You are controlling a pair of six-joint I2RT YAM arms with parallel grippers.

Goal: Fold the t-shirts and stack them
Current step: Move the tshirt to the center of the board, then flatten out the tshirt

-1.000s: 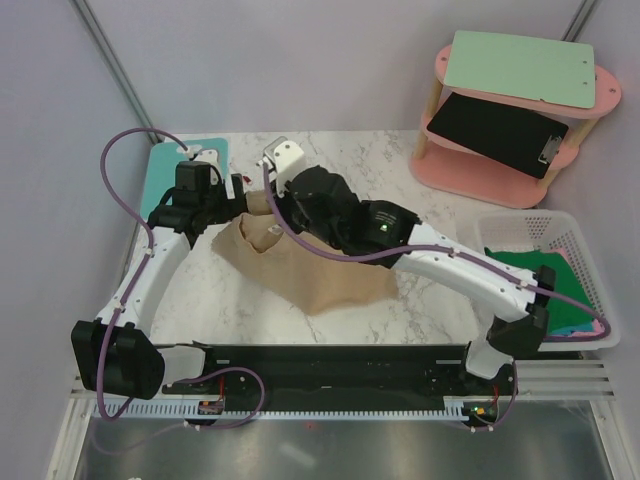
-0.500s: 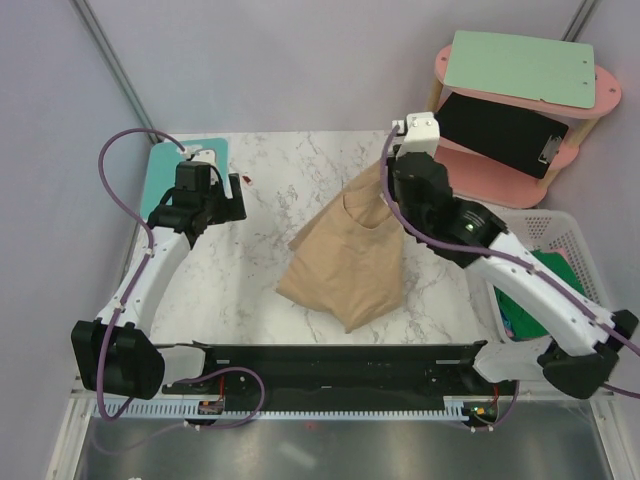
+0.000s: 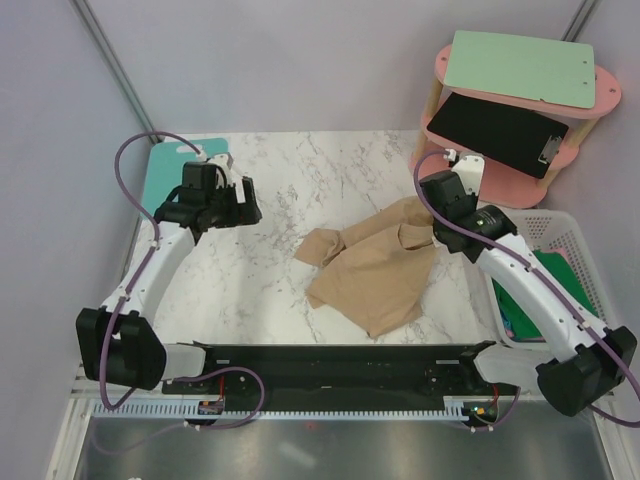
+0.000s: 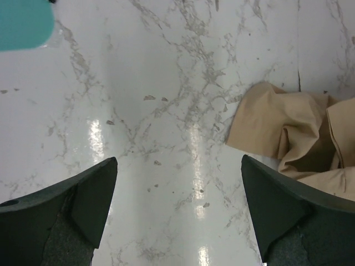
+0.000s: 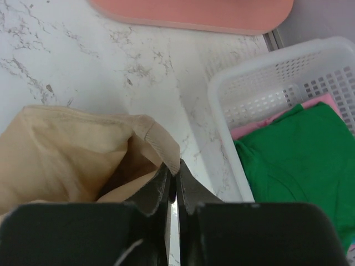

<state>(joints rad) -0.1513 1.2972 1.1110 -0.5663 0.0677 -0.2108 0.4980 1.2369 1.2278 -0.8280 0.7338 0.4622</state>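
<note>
A light tan t-shirt (image 3: 375, 275) lies crumpled on the marble table, right of centre. My right gripper (image 3: 436, 218) sits at its upper right edge. In the right wrist view this gripper (image 5: 175, 169) is shut on the shirt's ribbed collar (image 5: 158, 138), with the tan cloth (image 5: 72, 149) bunched to its left. My left gripper (image 3: 245, 203) hovers open over bare marble to the left of the shirt. In the left wrist view the left gripper (image 4: 178, 183) holds nothing, and a shirt sleeve (image 4: 266, 124) lies beyond the right finger. A green t-shirt (image 5: 299, 160) and a pink one (image 5: 260, 128) lie in the basket.
A white plastic basket (image 3: 560, 225) stands at the right edge, close to my right gripper. A pink three-tier shelf (image 3: 500, 170) behind it carries a mint clipboard (image 3: 515, 65) and a black clipboard (image 3: 500, 130). A teal board (image 3: 165, 170) lies at the back left.
My right gripper has swept from the back left to the right, dragging the tan t-shirt with it and lowering it onto the table. The left gripper has shifted slightly right.
</note>
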